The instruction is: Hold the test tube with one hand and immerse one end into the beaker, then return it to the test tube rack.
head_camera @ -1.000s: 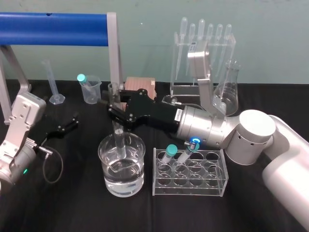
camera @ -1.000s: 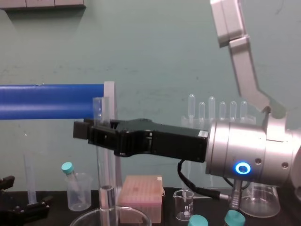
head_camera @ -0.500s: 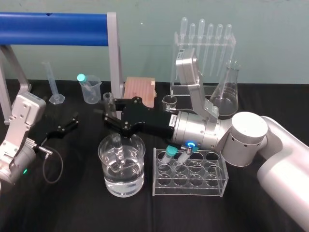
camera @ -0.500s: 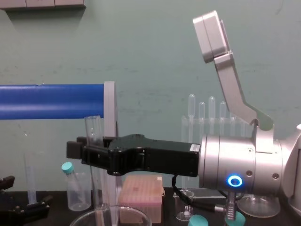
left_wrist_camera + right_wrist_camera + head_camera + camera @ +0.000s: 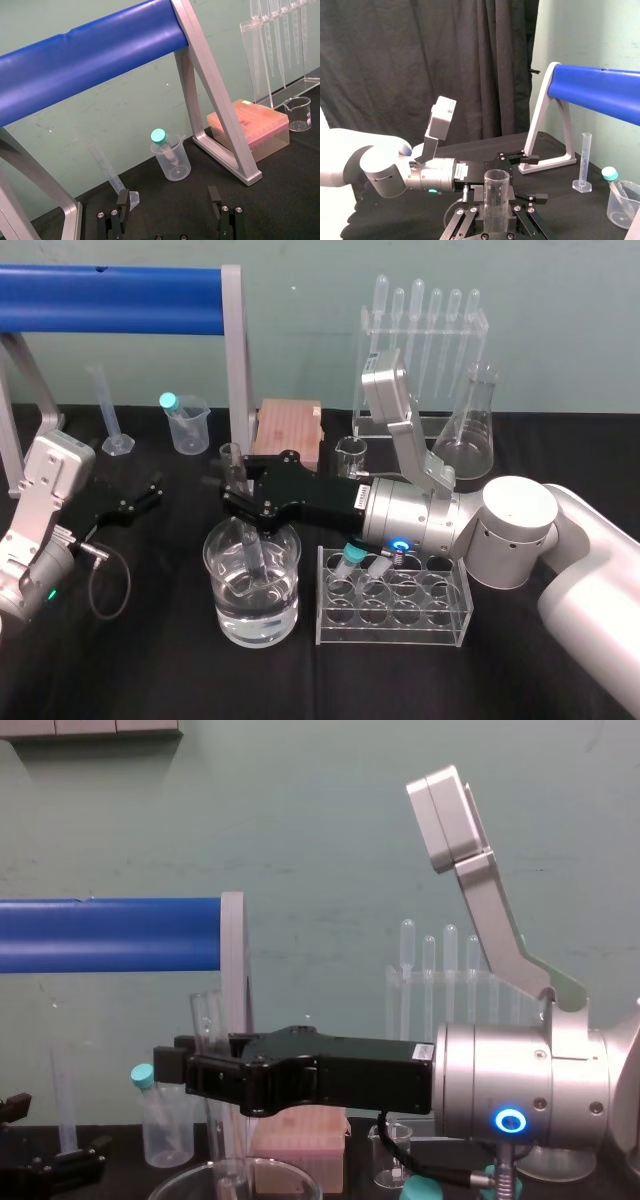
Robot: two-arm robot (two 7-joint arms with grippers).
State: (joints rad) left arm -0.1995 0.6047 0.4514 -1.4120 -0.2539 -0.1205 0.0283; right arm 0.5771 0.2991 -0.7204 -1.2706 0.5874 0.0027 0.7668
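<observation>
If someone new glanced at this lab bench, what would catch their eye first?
The big black right gripper at the centre, shut on the test tube, whose lower end sits inside the wide beaker of clear liquid. Next, the bright blue bar across the back left. The left gripper is open at far left.

Backdrop is a flat pale teal painted wall [image 5: 300, 300], a bit scuffed and speckled, evenly lit with no hard shadows. The table is draped in matte black cloth [image 5: 150, 670]. Along the wall runs a fat blue padded cylinder bar [image 5: 110, 300], horizontal, propped on grey aluminium legs [image 5: 235, 350] that stand on the cloth. The chest view catches a strip of white panels [image 5: 90, 728] high on the wall. The right wrist view has a heavy black pleated curtain [image 5: 420, 65] meeting the teal wall.
</observation>
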